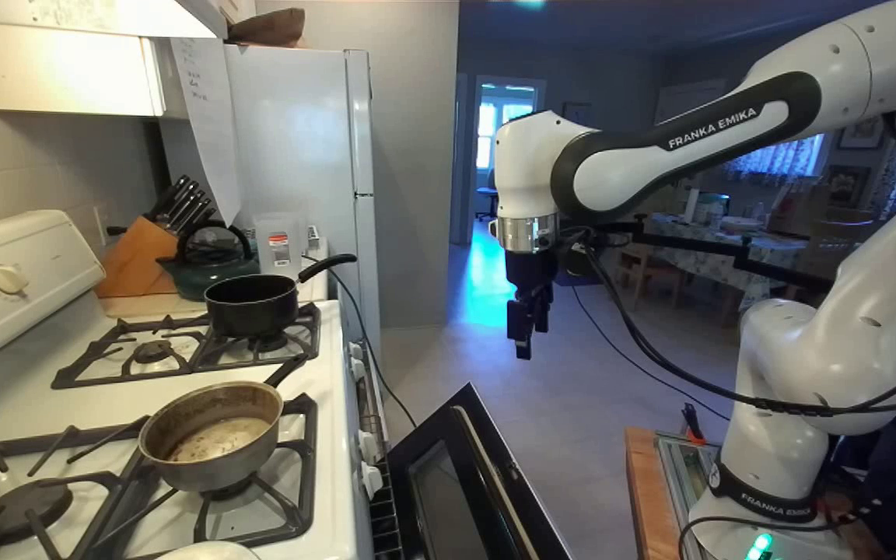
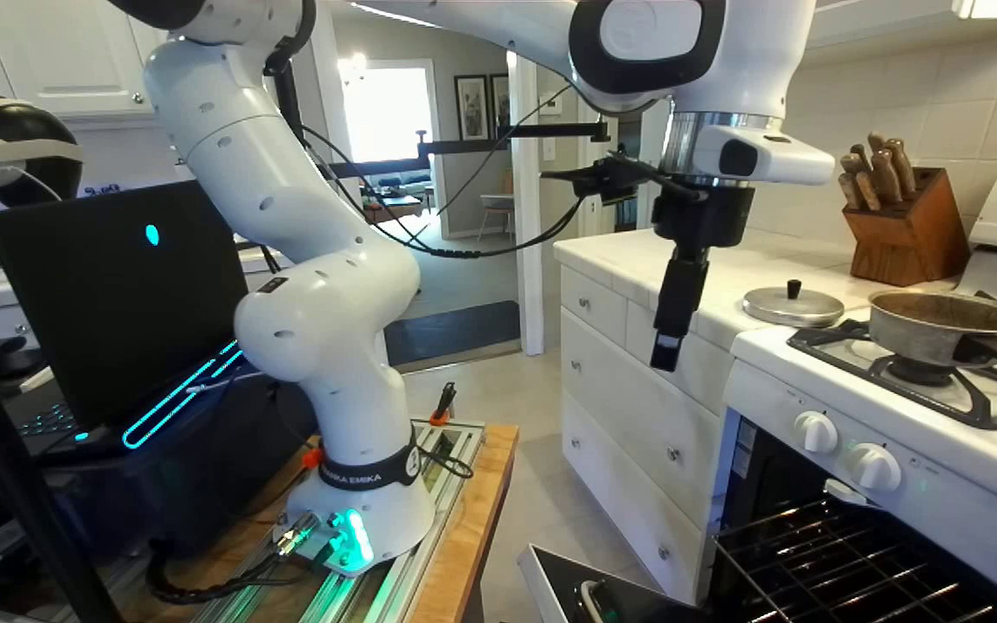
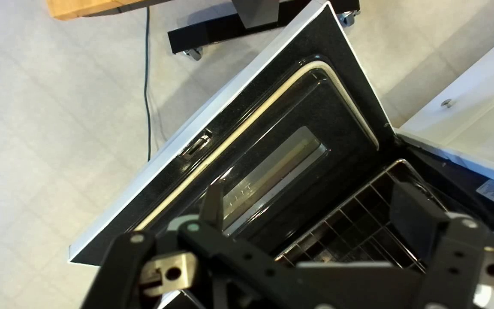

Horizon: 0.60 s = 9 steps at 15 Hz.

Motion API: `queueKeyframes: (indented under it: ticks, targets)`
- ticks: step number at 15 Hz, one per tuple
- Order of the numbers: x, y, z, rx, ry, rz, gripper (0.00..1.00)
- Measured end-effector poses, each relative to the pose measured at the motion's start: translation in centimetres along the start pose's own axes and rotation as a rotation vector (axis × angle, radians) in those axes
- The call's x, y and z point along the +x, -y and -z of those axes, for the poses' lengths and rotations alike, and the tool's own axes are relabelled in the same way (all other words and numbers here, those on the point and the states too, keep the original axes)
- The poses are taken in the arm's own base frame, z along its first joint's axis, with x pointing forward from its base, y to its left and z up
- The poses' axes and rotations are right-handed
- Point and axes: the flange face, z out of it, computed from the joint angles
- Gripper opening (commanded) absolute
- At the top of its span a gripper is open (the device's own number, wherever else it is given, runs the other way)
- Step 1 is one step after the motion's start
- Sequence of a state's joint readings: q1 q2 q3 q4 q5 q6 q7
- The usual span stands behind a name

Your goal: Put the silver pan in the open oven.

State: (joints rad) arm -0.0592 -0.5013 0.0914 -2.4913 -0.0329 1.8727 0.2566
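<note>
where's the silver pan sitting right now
In an exterior view, the silver pan is at lower left, resting on a front burner grate, with the black pot beyond it.

Grey wall (image 1: 417, 167), pale floor (image 3: 54, 128); bright window (image 1: 487, 128)

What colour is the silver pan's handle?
Black. The handle on the silver pan shows best in an exterior view.

Silver pan (image 1: 215, 439), dull metal; oven door (image 3: 255, 146), glossy
</note>
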Motion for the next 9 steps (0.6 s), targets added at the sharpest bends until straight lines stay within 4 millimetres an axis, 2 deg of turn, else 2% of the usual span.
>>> queueKeyframes:
  ticks: [2,4,6,9]
  targets:
    - [0.0,0.0,0.0,0.0,0.0,0.0,1.0]
    - [1.0,0.1,0.7,0.029,-0.067,-0.062,1.0]
    - [3.2,0.7,2.1,0.084,-0.163,-0.125,1.0]
    - [6.8,3.2,3.8,0.167,-0.327,-0.153,1.0]
